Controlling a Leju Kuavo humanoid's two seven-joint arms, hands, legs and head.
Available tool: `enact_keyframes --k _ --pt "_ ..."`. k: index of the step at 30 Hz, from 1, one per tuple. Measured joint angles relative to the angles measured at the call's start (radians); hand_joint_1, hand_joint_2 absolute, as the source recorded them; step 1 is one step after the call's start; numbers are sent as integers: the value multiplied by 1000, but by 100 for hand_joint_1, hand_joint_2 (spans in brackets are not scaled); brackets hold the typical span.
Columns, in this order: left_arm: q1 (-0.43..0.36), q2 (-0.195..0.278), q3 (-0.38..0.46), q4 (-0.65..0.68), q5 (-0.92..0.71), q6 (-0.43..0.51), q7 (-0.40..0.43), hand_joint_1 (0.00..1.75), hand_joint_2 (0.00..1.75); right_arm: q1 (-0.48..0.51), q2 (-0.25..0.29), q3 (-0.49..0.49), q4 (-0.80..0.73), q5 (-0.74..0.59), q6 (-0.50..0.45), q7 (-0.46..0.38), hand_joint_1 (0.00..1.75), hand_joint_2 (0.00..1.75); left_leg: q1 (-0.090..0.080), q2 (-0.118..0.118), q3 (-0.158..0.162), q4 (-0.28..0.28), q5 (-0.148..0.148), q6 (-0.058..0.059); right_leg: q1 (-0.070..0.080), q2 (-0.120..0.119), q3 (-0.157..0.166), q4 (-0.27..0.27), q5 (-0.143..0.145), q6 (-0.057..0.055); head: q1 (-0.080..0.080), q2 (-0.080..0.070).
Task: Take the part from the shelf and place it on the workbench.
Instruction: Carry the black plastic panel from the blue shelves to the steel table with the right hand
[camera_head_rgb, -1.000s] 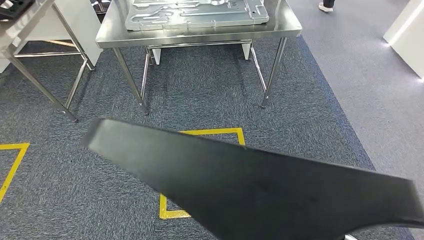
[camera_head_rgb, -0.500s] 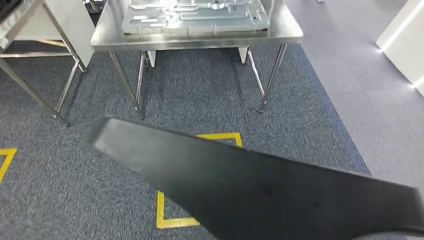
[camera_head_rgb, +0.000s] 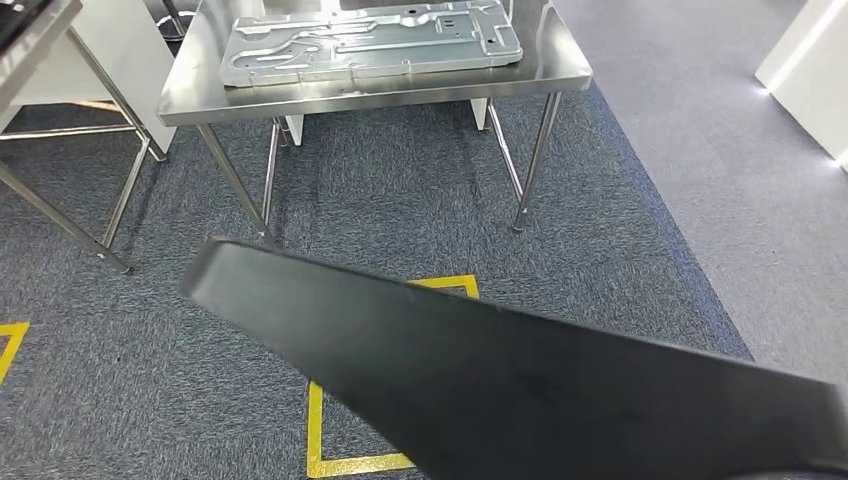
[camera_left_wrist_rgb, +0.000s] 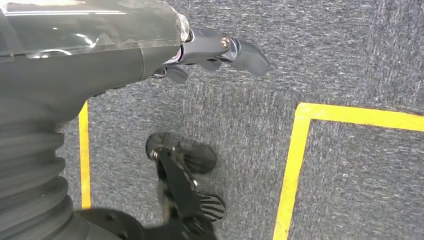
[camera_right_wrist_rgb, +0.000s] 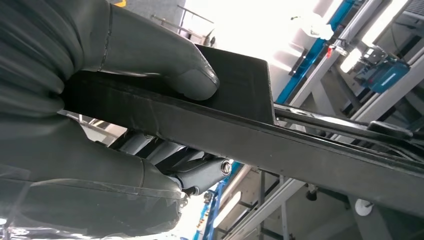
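Blue-grey carpet (camera_head_rgb: 620, 180) with yellow tape lines (camera_head_rgb: 316, 428) covers the floor, and a shiny steel bench (camera_head_rgb: 560, 72) stands ahead.

The right hand (camera_right_wrist_rgb: 100, 130) grips the part (camera_head_rgb: 520, 385). Its thumb (camera_right_wrist_rgb: 165, 57) presses on one flat face and its fingers (camera_right_wrist_rgb: 200, 172) curl under the other, so the part is clamped between them. The part is a long, flat, black piece. In the head view it runs from the low right, where the hand must be, up and out to the left, above the carpet. Its far tip points toward the bench but is well short of it.

The left hand (camera_left_wrist_rgb: 215, 50) hangs down over the carpet. Its fingers are a bit apart and hold nothing.

On the bench lies a silver metal sheet (camera_head_rgb: 370, 42). I think the right hand must carry the part forward, long end first, and lay it on the bench. The sheet fills much of the top, so the part may bump it.
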Motion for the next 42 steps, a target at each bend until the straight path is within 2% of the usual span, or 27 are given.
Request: enact_keyframes --k 1,2,3,4,5,6,8,9,11,13,16,17,18,20,21,23,24,27,29,31,32,33,34,36,38,40,42 --pt "2 0 0 0 0 0 0 0 175 1 0 0 0 0 0 0 168 175 0 0 -37 45 -21 -1 2 2 7 0 -6 -2 0 0" --pt "4 0 0 0 -1 -1 0 0 175 1 -1 -1 0 0 0 0 168 175 0 0 -61 60 -25 0 5 4 15 0 -13 -3 0 0" --pt "5 0 0 0 -2 -1 0 0 175 1 -1 -1 0 0 -1 0 168 175 -1 0 -69 42 -8 2 7 6 25 0 -20 -3 0 0" --pt "5 1 0 0 -3 -1 0 0 175 0 -2 -2 0 -1 -2 -1 168 175 -2 0 -61 -7 32 6 10 7 36 0 -28 -3 0 0" --pt "6 2 0 0 -4 -1 0 0 175 0 -2 -2 0 -1 -3 -1 168 175 -5 0 -45 -74 86 15 11 8 46 0 -36 -2 1 0" --pt "6 3 0 0 -6 -1 0 0 175 1 -2 -2 1 -1 -5 -1 168 175 -10 -1 -31 -131 121 22 13 9 55 0 -43 0 2 0" --pt "6 7 0 0 -6 0 1 0 175 2 -3 -3 2 -1 -7 -3 168 175 -19 -3 -14 -192 148 36 13 12 63 2 -54 10 2 0" --pt "7 8 0 0 -5 0 1 0 175 3 -4 -3 3 -1 -9 -5 168 175 -21 -4 -10 -195 142 41 13 13 66 7 -53 17 2 0" --pt "7 9 0 0 -3 2 1 0 175 5 -5 -3 4 0 -13 -13 168 175 -18 -5 11 -210 156 53 11 13 71 24 -55 30 3 0" --pt "4 9 0 0 0 2 1 0 175 5 -6 -3 5 1 -16 -21 168 175 -14 -5 31 -219 156 61 8 10 43 85 -83 44 6 0" --pt "3 9 0 0 2 2 1 0 175 7 -8 -4 9 2 -16 -23 168 175 -13 -5 42 -221 144 64 -2 8 -67 246 -154 59 8 0" --pt "4 9 0 0 2 2 1 0 175 9 -9 -4 12 3 -16 -23 168 175 -13 -6 47 -221 138 63 -5 7 -93 267 -153 63 8 0" --pt "4 9 0 0 2 2 1 0 175 10 -10 -4 13 3 -16 -23 168 175 -12 -6 54 -221 132 61 -7 6 -99 253 -131 66 8 0" --pt "5 8 0 0 2 2 1 0 175 10 -12 -4 15 3 -16 -23 168 175 -9 -7 73 -221 117 54 -10 2 -67 135 -40 65 9 0" --pt "5 8 0 0 3 3 1 0 175 9 -12 -4 16 3 -16 -22 168 175 -9 -8 83 -222 110 49 -8 0 -48 75 -13 61 9 0" --pt "3 7 0 0 6 4 1 0 175 8 -12 -3 18 3 -15 -22 168 175 -8 -8 92 -226 99 37 -1 -3 -27 13 0 46 9 0" --pt "2 7 0 0 8 5 1 0 175 7 -12 -3 19 3 -14 -21 168 175 -9 -8 97 -224 98 30 1 -3 -25 11 -7 38 8 0" --pt "2 6 0 0 16 13 1 0 175 3 -11 -2 20 4 -7 -19 168 175 -9 -7 100 -190 88 14 -2 -2 -3 1 3 15 7 0" --pt "2 6 0 0 22 16 1 0 175 -2 -11 -1 23 12 -5 -17 168 175 -6 -7 51 -100 48 8 -2 -8 13 -3 -5 3 5 0" --pt "4 5 1 0 27 19 0 0 175 -4 -11 1 30 25 -8 -16 168 175 -6 -7 -31 21 0 5 2 -11 22 -3 -16 -3 4 0" --pt "6 4 1 0 29 19 -1 0 175 -4 -11 3 35 29 -11 -18 168 175 -6 -7 -62 55 -6 5 4 -11 28 -3 -22 -3 4 0" --pt "9 4 2 0 31 20 -2 0 175 -3 -11 4 39 32 -13 -19 168 175 -6 -7 -78 56 8 6 7 -10 35 -3 -28 -3 4 0" --pt "12 3 2 0 33 20 -2 0 175 -3 -11 5 42 31 -14 -20 168 175 -6 -7 -74 20 44 9 9 -11 44 -3 -35 -2 4 0" --pt "15 2 3 0 36 21 -3 0 175 -2 -10 7 45 25 -12 -21 168 175 -10 -5 -36 -106 131 21 13 -12 63 -3 -50 0 5 0" --pt "16 0 3 0 38 22 -3 0 175 -2 -7 7 46 20 -6 -22 168 175 -20 -3 -10 -185 150 35 12 -12 72 -5 -60 8 6 0" --pt "19 -1 4 0 41 23 -4 0 175 -2 -4 7 47 19 0 -24 168 175 -24 -4 -1 -203 143 46 11 -12 78 2 -61 20 6 0" --pt "21 -2 4 0 43 23 -4 0 175 -2 -3 7 47 18 4 -26 168 175 -18 -7 22 -217 157 55 10 -11 81 26 -66 32 7 0"
